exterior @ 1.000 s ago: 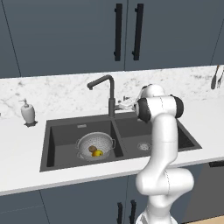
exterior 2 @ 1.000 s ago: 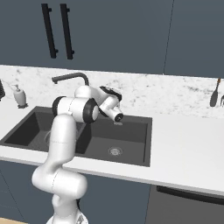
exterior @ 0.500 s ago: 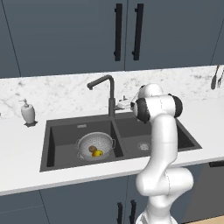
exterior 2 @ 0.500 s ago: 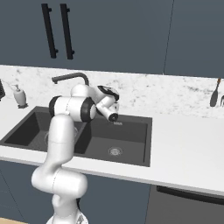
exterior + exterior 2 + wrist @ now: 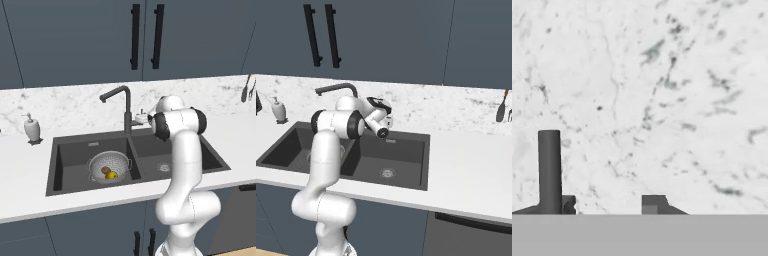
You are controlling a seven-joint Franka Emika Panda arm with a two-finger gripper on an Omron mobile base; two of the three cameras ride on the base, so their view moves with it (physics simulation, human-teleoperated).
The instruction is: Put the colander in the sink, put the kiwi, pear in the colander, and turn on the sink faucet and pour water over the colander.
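Hand view, jaws: standing partly apart, nothing between the fingertips (image 5: 654, 204) but marble backsplash, so they are gripping nothing.
Dark post: a slim upright rod (image 5: 549, 170) is sitting just outside one fingertip, touching or nearly so; whether it is the lever or the stem, I cannot tell.
Left base view, hand: it is hanging at the foot of the sink faucet (image 5: 127, 107), just beside it on the right-basin side and level with the small side lever.
Step in hand: by my reading, it is working that lever to start the water; no stream is showing under the spout.
Doing it well: a sideways nudge with one finger should be enough. The hand should be staying low at the lever's height, pushing along the lever's swing and not into the stem, then backing clear of the spout.
Colander: the colander (image 5: 110, 167) is sitting in the left basin of the sink (image 5: 70, 150), below the jaws and well apart from them, across the divider.
Fruit: the kiwi (image 5: 105, 170) and the pear (image 5: 111, 175) are lying together inside it.
Spout: it is reaching over the left basin; whether its mouth is right above the bowl I cannot tell, and that is the risk.
Bench: a soap bottle (image 5: 31, 127) is standing at the far left, out of the way.
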